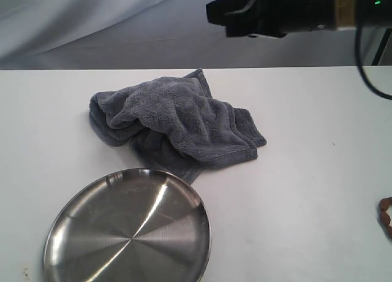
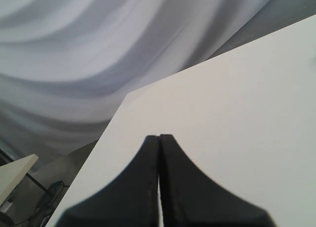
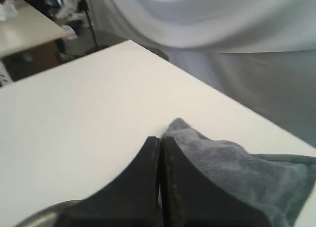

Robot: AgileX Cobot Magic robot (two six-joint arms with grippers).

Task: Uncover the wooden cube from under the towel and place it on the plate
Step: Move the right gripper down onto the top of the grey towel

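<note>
The grey-blue towel (image 1: 174, 119) lies bunched in the middle of the white table, and the wooden cube is hidden, presumably beneath it. The round steel plate (image 1: 70, 224) sits at the front left, touching the towel's front hem. My right gripper (image 3: 160, 138) is shut with nothing in it, held high above the table's back edge; its black arm (image 1: 288, 12) shows at the top right. The towel (image 3: 237, 172) lies below and beyond its fingertips. My left gripper (image 2: 159, 136) is shut and empty over bare table near a corner.
A string of brown beads (image 1: 386, 216) lies at the table's right edge. Grey-white drapes (image 1: 92, 18) hang behind the table. Another table and stands (image 3: 27, 24) are off past the far side.
</note>
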